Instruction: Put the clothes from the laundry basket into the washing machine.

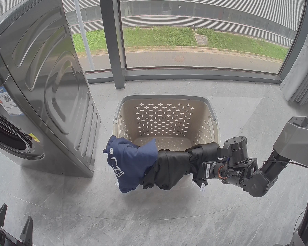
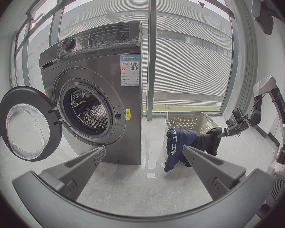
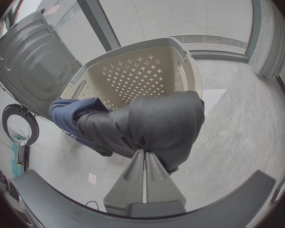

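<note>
A black mesh garment (image 1: 174, 166) bunched with a dark blue garment (image 1: 130, 161) lies draped over the near rim of the beige laundry basket (image 1: 166, 97). My right gripper (image 3: 144, 151) is shut on the black garment (image 3: 161, 117), and the blue garment (image 3: 69, 111) trails off its far end toward the washing machine (image 1: 54, 86). The machine's drum (image 2: 87, 108) stands open with its round door (image 2: 28, 124) swung aside. My left gripper (image 2: 143, 149) is open and holds nothing, well above the floor, facing the machine and basket (image 2: 190, 121).
The basket's perforated floor shows bare behind the held clothes. A large window and its grey post (image 1: 111, 35) stand behind the basket, and a curtain (image 1: 303, 76) hangs at the far right. Open grey floor (image 1: 126, 216) lies between the machine front and the basket.
</note>
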Robot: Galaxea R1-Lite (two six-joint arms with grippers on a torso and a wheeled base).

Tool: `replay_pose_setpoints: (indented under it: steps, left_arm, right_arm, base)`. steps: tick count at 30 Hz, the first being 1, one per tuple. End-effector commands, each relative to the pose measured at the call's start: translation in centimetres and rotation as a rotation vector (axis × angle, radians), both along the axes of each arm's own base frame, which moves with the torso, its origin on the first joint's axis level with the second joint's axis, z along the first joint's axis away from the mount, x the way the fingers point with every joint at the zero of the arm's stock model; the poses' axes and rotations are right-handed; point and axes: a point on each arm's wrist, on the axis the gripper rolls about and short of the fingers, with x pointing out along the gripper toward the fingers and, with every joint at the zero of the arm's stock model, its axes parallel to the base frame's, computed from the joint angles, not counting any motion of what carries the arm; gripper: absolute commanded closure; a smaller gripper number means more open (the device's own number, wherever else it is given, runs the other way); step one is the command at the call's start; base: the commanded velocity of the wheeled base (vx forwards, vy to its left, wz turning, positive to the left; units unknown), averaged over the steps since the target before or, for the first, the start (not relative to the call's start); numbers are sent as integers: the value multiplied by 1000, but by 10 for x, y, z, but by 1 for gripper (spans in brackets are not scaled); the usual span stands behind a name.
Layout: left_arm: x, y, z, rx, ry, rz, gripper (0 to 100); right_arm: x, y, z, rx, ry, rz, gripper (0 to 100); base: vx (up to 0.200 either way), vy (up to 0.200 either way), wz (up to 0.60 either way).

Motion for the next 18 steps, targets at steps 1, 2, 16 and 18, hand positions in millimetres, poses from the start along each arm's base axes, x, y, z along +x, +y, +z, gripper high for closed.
replay_pose_setpoints:
  steps: [1, 2, 16, 18]
  left_arm:
    - [0, 0, -5, -1, 2, 0, 0]
    - [0, 0, -5, -1, 2, 0, 0]
    - [0, 0, -5, -1, 1, 0, 0]
    - [0, 0, -5, -1, 2, 0, 0]
  right_arm:
    - [-10, -4, 9, 6, -9, 2, 100]
    - [-15, -5, 14, 12, -14, 9, 100]
    - [-61, -21, 55, 42, -80, 50, 100]
    - [-56, -21, 32, -1, -9, 45, 0]
  base:
    - [0, 0, 0]
    - [0, 0, 0]
    - [0, 0, 0]
    - [0, 0, 0]
